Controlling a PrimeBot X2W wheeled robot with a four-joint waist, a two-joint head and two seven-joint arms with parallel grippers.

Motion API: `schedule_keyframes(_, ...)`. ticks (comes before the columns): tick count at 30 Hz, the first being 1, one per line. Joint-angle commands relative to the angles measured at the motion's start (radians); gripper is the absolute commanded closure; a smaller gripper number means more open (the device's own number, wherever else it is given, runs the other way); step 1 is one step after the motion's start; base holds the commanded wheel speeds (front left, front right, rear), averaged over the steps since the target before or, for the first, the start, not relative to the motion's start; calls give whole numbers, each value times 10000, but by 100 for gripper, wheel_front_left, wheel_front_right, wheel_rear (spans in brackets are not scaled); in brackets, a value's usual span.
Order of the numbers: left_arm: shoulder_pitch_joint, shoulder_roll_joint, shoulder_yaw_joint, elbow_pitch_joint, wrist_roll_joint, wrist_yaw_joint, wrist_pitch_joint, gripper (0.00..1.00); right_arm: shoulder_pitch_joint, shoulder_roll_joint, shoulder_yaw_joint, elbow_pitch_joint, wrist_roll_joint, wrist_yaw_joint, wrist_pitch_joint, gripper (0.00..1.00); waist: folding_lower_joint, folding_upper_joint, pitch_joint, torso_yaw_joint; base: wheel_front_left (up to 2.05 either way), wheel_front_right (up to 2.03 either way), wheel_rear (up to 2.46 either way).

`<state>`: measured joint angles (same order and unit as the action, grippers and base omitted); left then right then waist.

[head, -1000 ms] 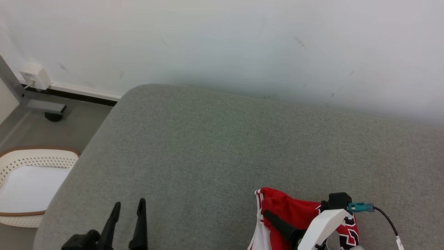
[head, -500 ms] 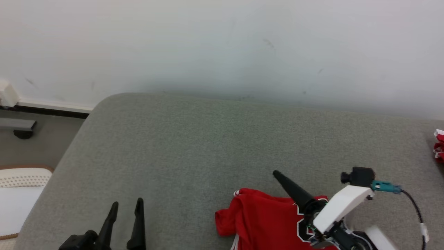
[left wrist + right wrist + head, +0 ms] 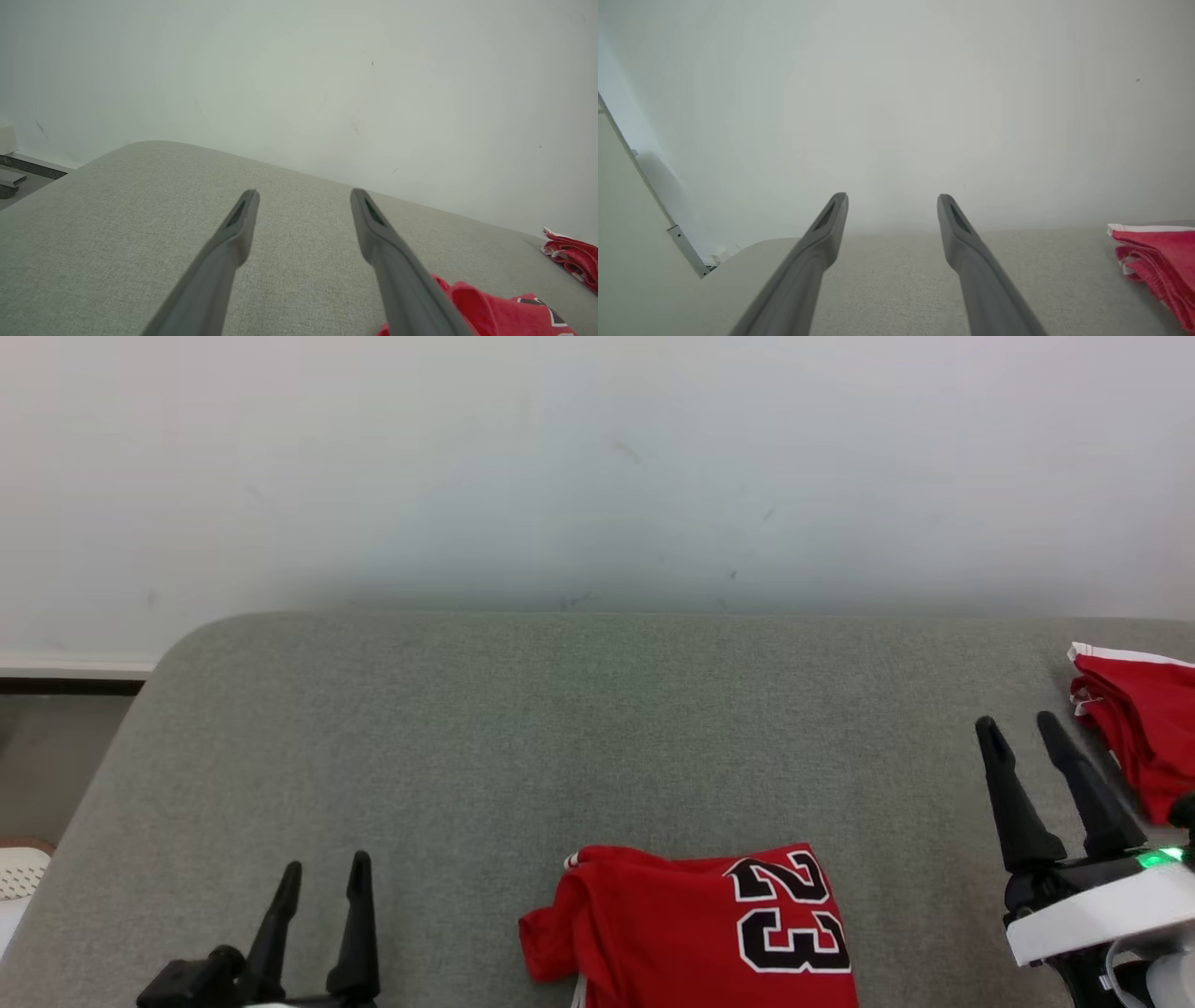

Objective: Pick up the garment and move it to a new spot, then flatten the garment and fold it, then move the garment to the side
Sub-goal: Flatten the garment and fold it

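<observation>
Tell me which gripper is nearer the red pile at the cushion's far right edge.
Right. The right gripper sits just left of the red pile, open and not touching it. The left gripper is far off, beyond the number 23 jersey.

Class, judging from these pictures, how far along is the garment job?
Done: the red number-23 jersey lies released on the grey fabric cushion. In hand: nothing; left tool and right tool are open, empty. Left: flattening its bunched left edge, folding, moving it aside.
</observation>
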<state>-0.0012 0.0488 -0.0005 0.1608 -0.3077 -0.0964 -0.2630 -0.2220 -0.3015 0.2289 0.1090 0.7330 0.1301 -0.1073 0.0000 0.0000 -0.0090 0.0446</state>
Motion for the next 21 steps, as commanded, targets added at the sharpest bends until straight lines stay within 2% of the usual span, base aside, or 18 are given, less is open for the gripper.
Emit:
schedule_keyframes(1,-46,39,57,-29,151,-6,-17,0,108,103,-79,35,-218,4,-159,0,0,0,25,-26,0,0,0)
schedule_keyframes(5,-120,38,67,-92,162,-24,-17,0,492,630,-375,188,-1399,4,-899,0,0,0,75,-8,0,0,0)
schedule_keyframes(9,-130,38,61,-72,172,-33,-17,0,811,1137,-11,553,-2009,4,-991,0,0,0,78,181,0,0,0)
schedule_keyframes(10,-140,39,69,-49,159,-46,-17,0,837,1212,171,667,-2180,3,-992,47,0,0,75,246,0,0,0)
schedule_keyframes(11,-152,39,64,-26,162,-45,-17,0,834,1242,296,794,-2360,3,-1036,100,0,0,75,320,0,0,0)
schedule_keyframes(17,-205,36,-7,52,135,-54,-17,0,539,1679,1662,2042,-2930,3,-849,100,0,0,89,860,0,0,0)
schedule_keyframes(21,-254,39,-74,97,84,-14,-17,0,133,1975,2438,3290,-3080,3,-790,100,0,0,131,1293,0,0,0)
